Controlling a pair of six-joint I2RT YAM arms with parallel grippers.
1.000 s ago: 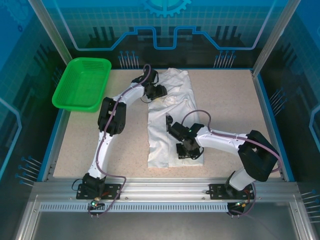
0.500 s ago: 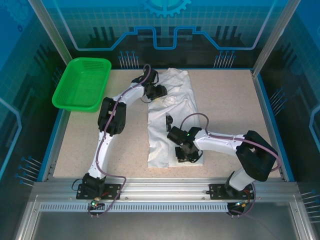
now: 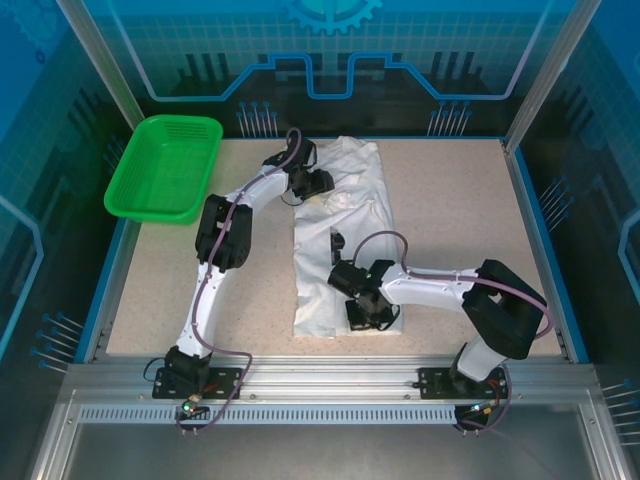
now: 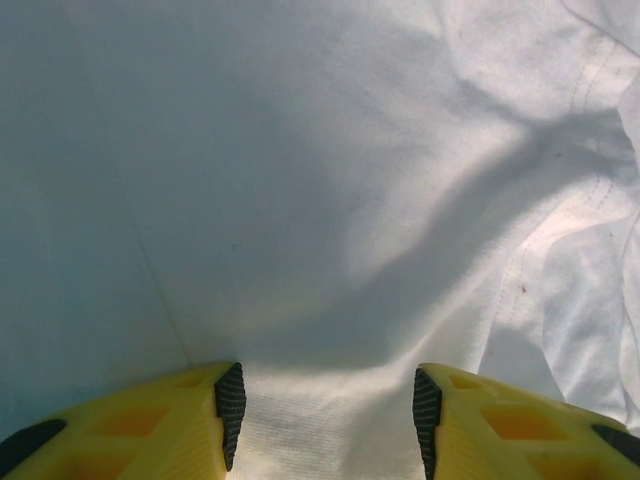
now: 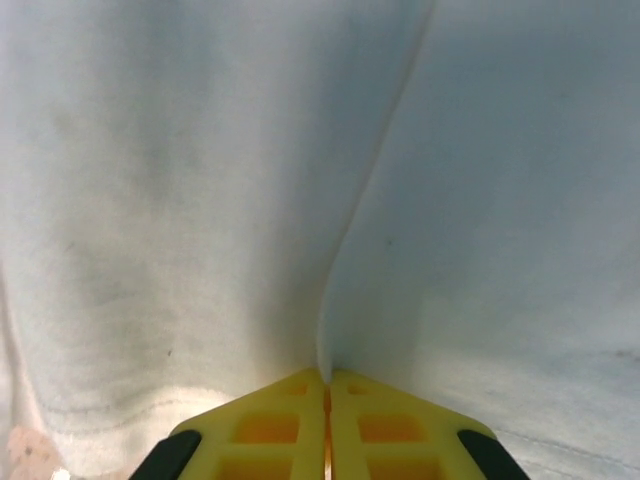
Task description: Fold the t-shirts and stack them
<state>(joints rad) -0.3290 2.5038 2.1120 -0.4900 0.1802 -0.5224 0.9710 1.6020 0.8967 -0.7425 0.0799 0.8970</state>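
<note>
The right claw [image 5: 326,380] pinches the t-shirt [image 3: 316,285] to fold it; the left claw [image 4: 322,405], spread, hovers ready to help.

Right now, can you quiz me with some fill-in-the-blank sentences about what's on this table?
1. The basket in the far left corner is ____ in colour.
2. The t-shirt lying mid-table is ____ in colour.
3. The right gripper is ____ on a fold of the t-shirt.
4. The left gripper is ____ over the t-shirt's far end.
Missing words: green; white; shut; open.
</note>
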